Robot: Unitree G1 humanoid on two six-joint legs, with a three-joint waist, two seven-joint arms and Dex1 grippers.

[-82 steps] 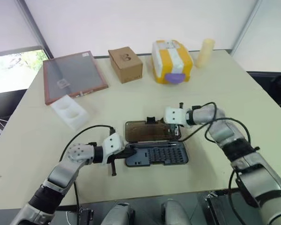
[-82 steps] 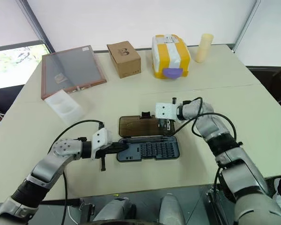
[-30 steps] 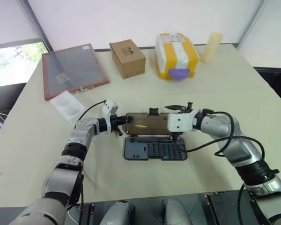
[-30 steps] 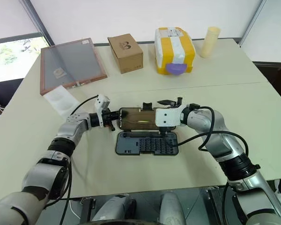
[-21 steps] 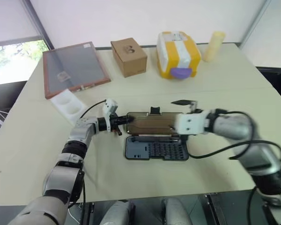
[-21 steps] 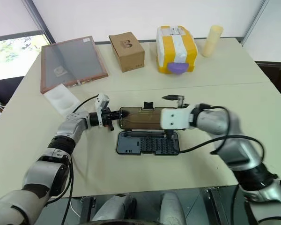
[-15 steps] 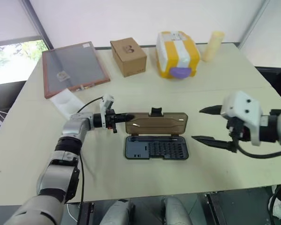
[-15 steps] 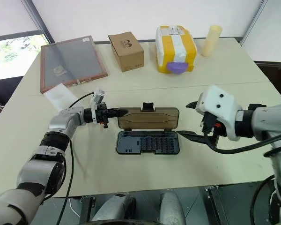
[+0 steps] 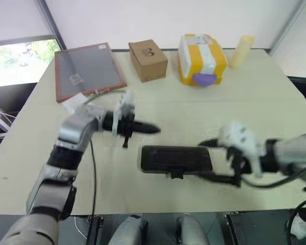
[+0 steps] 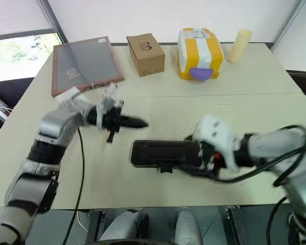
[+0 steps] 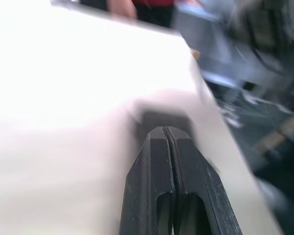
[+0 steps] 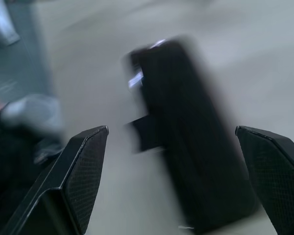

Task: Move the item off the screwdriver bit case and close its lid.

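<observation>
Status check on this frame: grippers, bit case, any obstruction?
Left gripper shut, apart from bit case. Right gripper open at its right end. Closed, nothing on it.

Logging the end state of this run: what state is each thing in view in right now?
Screwdriver bit case: lid down, nothing on it.
Left gripper: shut, empty, above the table.
Right gripper: open, at the case's end.
Cardboard box: closed.
Cream cylinder: upright.
Framed panel: lying flat.

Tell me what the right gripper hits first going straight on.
The right gripper would meet the closed screwdriver bit case first; it lies straight ahead between its open fingers, though depth is unclear.
</observation>
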